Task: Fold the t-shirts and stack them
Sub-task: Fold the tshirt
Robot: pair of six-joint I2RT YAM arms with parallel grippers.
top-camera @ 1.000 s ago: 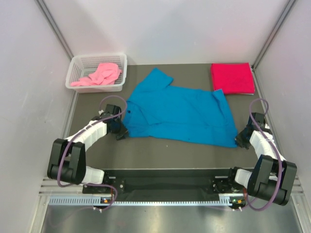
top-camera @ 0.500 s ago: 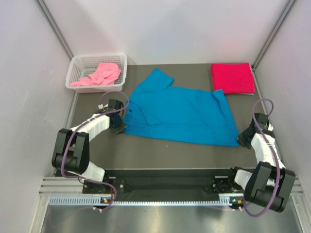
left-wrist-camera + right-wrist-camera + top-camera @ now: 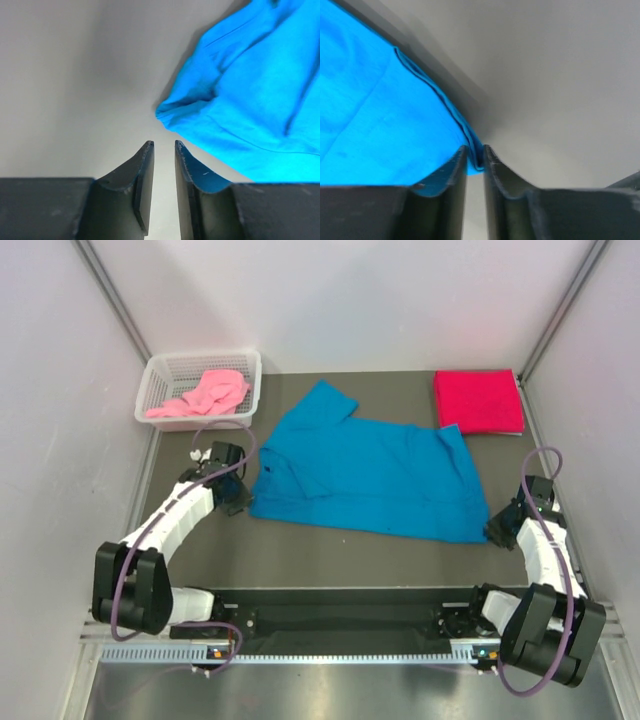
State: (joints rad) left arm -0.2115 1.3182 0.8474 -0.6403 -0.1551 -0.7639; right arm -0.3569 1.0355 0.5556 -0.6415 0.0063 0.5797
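Note:
A bright blue t-shirt (image 3: 370,475) lies spread flat across the middle of the dark mat, collar end to the left. My left gripper (image 3: 236,502) sits just off that left edge. In the left wrist view its jaws (image 3: 164,145) stand narrowly open with nothing between them, and a blue fold (image 3: 250,100) lies just ahead to the right. My right gripper (image 3: 496,530) is at the shirt's near right corner. Its tips (image 3: 474,149) are parted just over the blue hem (image 3: 380,115). A folded crimson t-shirt (image 3: 478,402) lies at the back right. A pink t-shirt (image 3: 205,395) is crumpled in the basket.
The white mesh basket (image 3: 165,370) stands at the back left corner of the mat. Pale walls with metal posts close in on both sides and the back. The arms' bases and a rail run along the near edge.
My left gripper has risen a little, off the blue shirt's collar edge, and narrowed its jaws. The right gripper has barely moved and has parted its tips slightly over the hem.

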